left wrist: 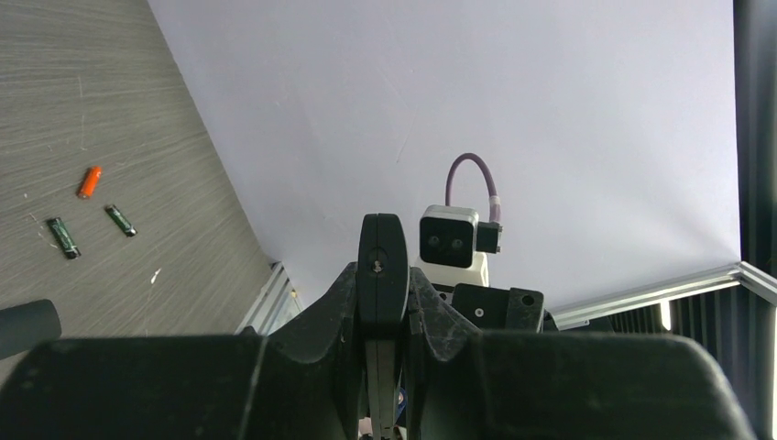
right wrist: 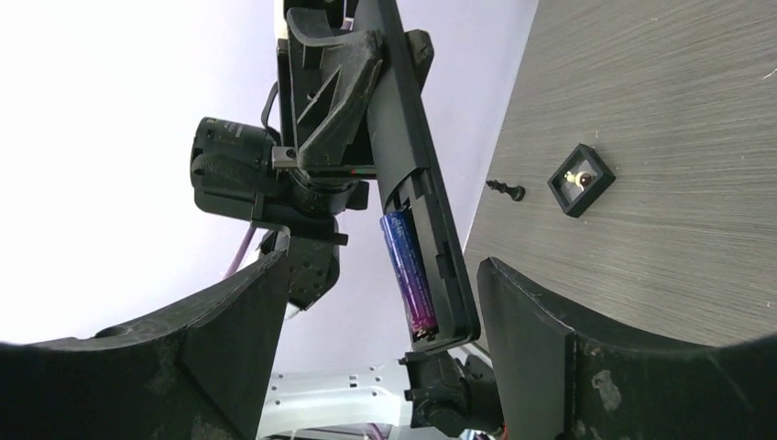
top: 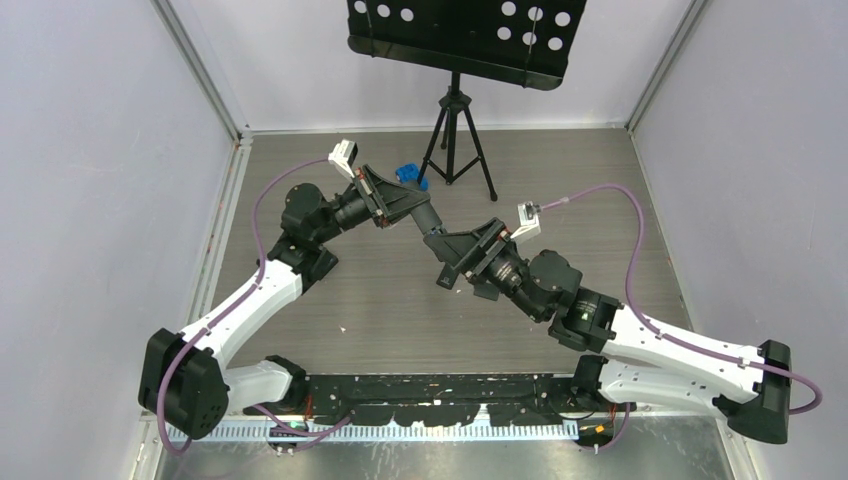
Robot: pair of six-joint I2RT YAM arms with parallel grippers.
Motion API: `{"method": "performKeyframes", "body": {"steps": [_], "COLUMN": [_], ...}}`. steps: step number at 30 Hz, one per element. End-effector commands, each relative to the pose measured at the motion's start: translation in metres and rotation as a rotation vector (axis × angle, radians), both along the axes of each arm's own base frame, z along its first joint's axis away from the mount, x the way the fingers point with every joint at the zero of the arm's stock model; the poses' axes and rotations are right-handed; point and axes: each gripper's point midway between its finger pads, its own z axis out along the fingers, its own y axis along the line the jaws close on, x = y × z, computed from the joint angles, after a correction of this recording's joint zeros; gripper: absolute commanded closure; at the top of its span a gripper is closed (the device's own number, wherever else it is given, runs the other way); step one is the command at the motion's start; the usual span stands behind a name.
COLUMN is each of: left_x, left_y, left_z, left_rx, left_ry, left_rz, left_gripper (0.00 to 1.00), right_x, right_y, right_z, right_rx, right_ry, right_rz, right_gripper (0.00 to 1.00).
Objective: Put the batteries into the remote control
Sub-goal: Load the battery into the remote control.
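My left gripper (left wrist: 383, 280) is shut on the remote control (left wrist: 382, 252), a slim black bar seen edge-on and held in the air. In the right wrist view the remote control (right wrist: 410, 137) shows its open compartment with a purple battery (right wrist: 409, 273) lying in it. My right gripper (right wrist: 385, 330) is open, and the remote's lower end sits between its fingers (right wrist: 550, 348) without touching them. An orange battery (left wrist: 89, 181) and two dark green batteries (left wrist: 120, 220) (left wrist: 64, 237) lie loose on the table. From above, the left gripper (top: 412, 206) and right gripper (top: 442, 262) meet mid-table.
A tripod (top: 457, 140) carrying a perforated black stand (top: 465, 35) is at the back, with a small blue object (top: 409, 174) beside it. A small black square piece (right wrist: 581, 180) and a tiny black screw-like part (right wrist: 507, 190) lie on the table. Walls enclose the table.
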Motion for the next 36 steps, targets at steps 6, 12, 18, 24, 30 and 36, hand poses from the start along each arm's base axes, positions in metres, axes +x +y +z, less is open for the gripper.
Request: {"method": "performKeyframes", "body": {"steps": [6, 12, 18, 24, 30, 36], "left_x": [-0.007, -0.008, -0.009, -0.009, -0.008, -0.010], "left_y": [0.004, 0.004, 0.005, 0.005, 0.005, 0.005], "left_z": [0.028, 0.027, 0.027, 0.027, 0.028, 0.039], "left_rx": [-0.058, -0.062, -0.066, -0.070, -0.080, -0.109], "left_ry": [-0.092, -0.092, -0.091, -0.088, -0.077, -0.066], "left_rz": [0.004, 0.000, -0.001, -0.001, -0.001, -0.009], "left_gripper": [1.00, 1.00, 1.00, 1.00, 1.00, 1.00], "right_x": [0.020, 0.023, 0.024, 0.026, 0.025, 0.022], "right_y": [-0.001, -0.001, -0.008, -0.007, -0.006, -0.003], "right_z": [0.030, 0.029, 0.034, 0.027, 0.020, 0.006], "right_rx": [0.109, 0.132, 0.156, 0.159, 0.142, 0.089], "right_ry": [0.005, 0.018, 0.013, 0.035, 0.037, 0.020], "right_rz": [-0.100, -0.106, -0.114, -0.112, -0.102, -0.077], "right_gripper": [0.33, 0.41, 0.40, 0.48, 0.68, 0.85]}}
